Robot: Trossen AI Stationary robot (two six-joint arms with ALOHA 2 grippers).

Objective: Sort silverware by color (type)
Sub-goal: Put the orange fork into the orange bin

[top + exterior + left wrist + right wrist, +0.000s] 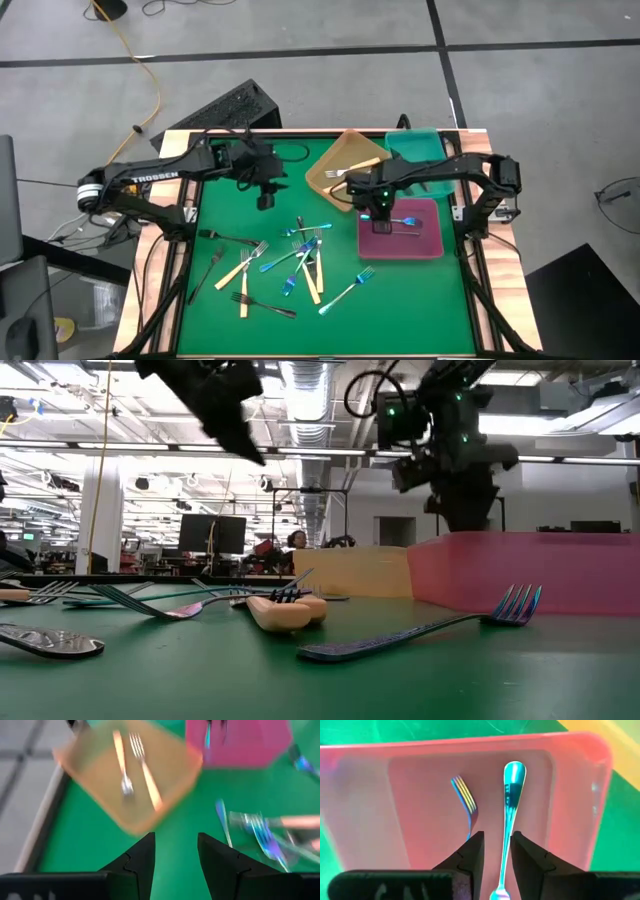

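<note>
Blurring orange tray (131, 775), blue fork (508, 820) handle cut off

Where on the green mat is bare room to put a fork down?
Bare green lies along the near edge below the fork pile, and below the pink tray at near right. Also between the left gripper and the orange tray. The mat's middle is crowded with forks.

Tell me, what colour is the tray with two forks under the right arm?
Pink tray, clearest in the right wrist view.
</note>
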